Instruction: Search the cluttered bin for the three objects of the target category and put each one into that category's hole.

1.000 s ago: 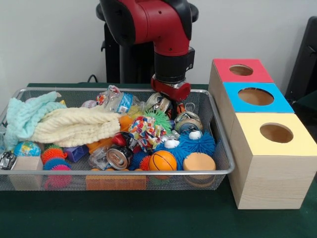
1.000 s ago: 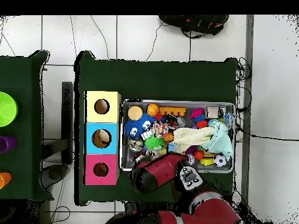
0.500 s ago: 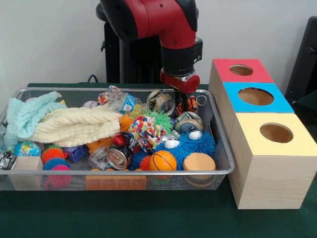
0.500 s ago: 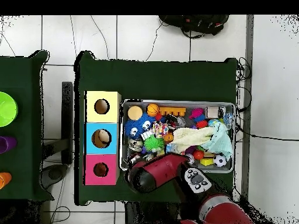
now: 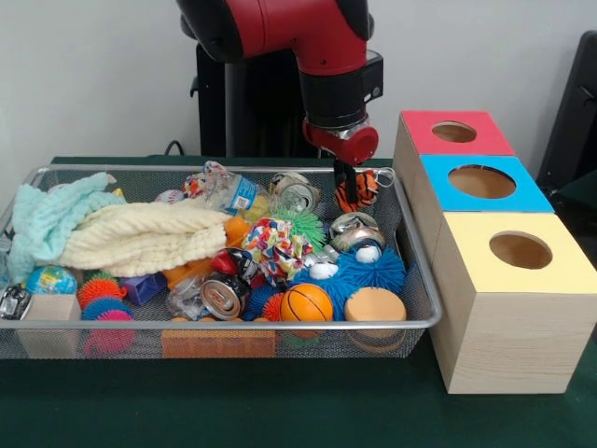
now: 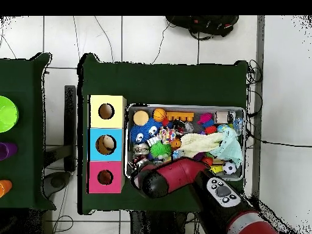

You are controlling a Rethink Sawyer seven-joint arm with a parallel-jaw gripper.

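Three box holes: one red (image 5: 454, 132), one blue (image 5: 482, 181), one yellow (image 5: 520, 250). The gripper (image 5: 352, 179) has its fingers pinching an orange-and-black striped toy (image 5: 355, 191), lifted over the wire bin's (image 5: 419, 280) far right corner, beside the red-topped hole. Two crushed cans (image 5: 224, 296) (image 5: 294, 192) lie among the clutter; no writing is legible

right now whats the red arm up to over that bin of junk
The arm's gripper has its jaws shut on a small orange-and-black striped toy, held above the far right corner of the wire bin. The other clutter, such as the basketball and cream cloth, lies in the bin. Three boxes stand beside it; the red-topped box is nearest the gripper.
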